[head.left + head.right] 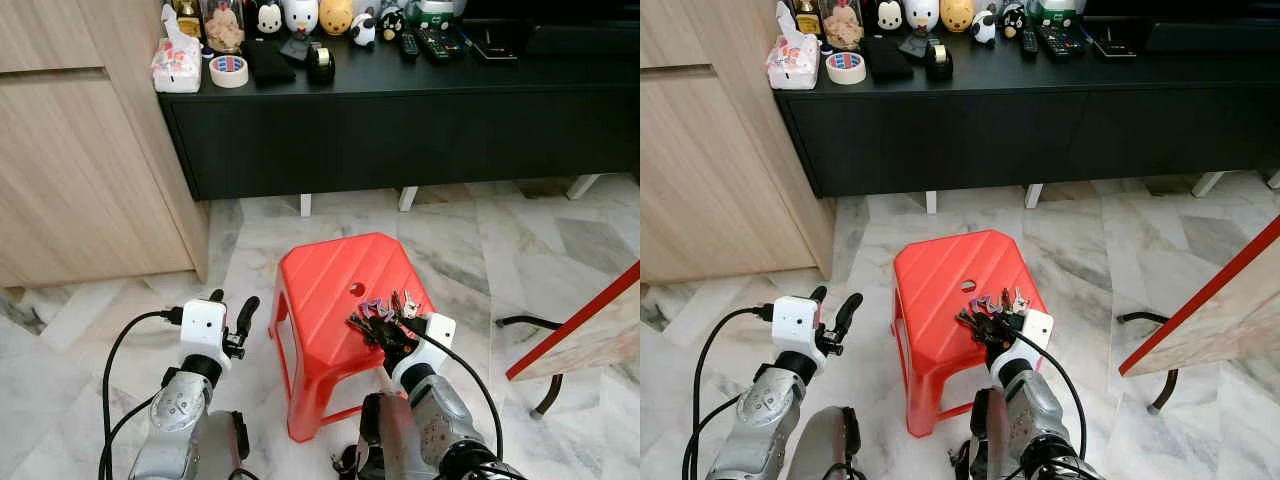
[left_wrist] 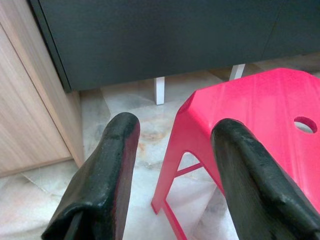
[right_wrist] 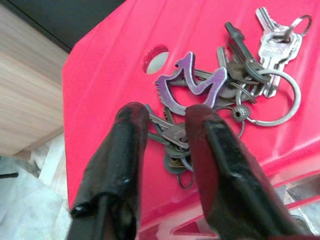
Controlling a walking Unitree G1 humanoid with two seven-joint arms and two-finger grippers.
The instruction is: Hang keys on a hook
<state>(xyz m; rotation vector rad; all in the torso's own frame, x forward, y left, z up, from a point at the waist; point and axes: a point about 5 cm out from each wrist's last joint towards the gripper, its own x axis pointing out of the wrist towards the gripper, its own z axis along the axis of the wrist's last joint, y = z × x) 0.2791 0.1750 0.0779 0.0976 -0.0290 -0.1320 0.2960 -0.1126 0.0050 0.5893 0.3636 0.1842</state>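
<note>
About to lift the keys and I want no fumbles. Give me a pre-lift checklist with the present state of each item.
1. Keys lie on the stool top, near its front edge: ok.
2. Right pincer straddles part of the bunch, fingers either side: ok.
3. Right pincer closed on the keys: not ok, fingers are apart.
4. Whole bunch will come up together: cannot tell.
5. Left pincer open, left of the stool, out of the way: ok.
6. Hook located: cannot tell.

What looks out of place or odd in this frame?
The bunch of keys lies in a tangle on the red stool, near its front right edge, not on a hook. The right gripper straddles some of the keys. Nothing looks spilled or damaged.
</note>
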